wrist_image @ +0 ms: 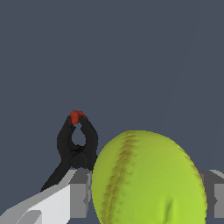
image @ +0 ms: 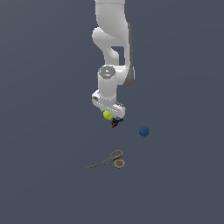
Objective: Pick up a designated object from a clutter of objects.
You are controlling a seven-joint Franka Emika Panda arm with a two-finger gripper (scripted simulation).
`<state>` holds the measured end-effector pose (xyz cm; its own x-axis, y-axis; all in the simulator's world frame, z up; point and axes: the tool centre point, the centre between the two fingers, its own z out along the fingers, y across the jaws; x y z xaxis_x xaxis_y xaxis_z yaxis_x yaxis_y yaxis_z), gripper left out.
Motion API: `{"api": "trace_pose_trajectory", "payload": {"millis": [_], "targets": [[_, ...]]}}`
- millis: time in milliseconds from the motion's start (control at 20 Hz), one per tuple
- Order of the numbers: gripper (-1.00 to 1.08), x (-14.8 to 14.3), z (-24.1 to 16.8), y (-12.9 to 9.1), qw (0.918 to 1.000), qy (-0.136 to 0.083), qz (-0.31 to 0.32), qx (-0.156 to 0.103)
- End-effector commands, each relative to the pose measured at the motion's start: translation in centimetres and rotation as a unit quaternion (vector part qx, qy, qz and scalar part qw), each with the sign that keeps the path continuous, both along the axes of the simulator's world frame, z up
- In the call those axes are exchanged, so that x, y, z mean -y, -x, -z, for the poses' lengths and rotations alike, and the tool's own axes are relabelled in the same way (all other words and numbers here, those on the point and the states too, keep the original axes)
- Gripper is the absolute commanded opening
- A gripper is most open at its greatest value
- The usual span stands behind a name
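Gripping the yellow-green softball [wrist_image: 148, 179] between closed-in fingers [wrist_image: 78, 199], the gripper [image: 108, 114] stood beside a black-and-red clamp [wrist_image: 78, 144], mid-surface.

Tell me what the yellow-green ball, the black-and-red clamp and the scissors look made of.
Yellow-green stitched ball: seemingly matte leather or synthetic cover; a raised seam runs across it, no gloss. Small black clamp with red tip: probably matte plastic, though the flat render leaves it open. Grey scissors with orange handle loops: blades look like dull metal, loops like plastic, but too small to confirm.
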<state>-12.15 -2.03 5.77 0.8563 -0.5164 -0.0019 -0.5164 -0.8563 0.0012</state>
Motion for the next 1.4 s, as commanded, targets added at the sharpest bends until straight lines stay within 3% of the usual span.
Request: {"api": "trace_pose_trajectory", "payload": {"millis": [0, 1350], "targets": [[-1.00, -0.8, -1.0, -0.6, 1.0000, 0.000, 0.000, 0.001], [-1.00, -15.3, -19.5, -12.8, 1.0000, 0.001, 0.000, 0.001]]}}
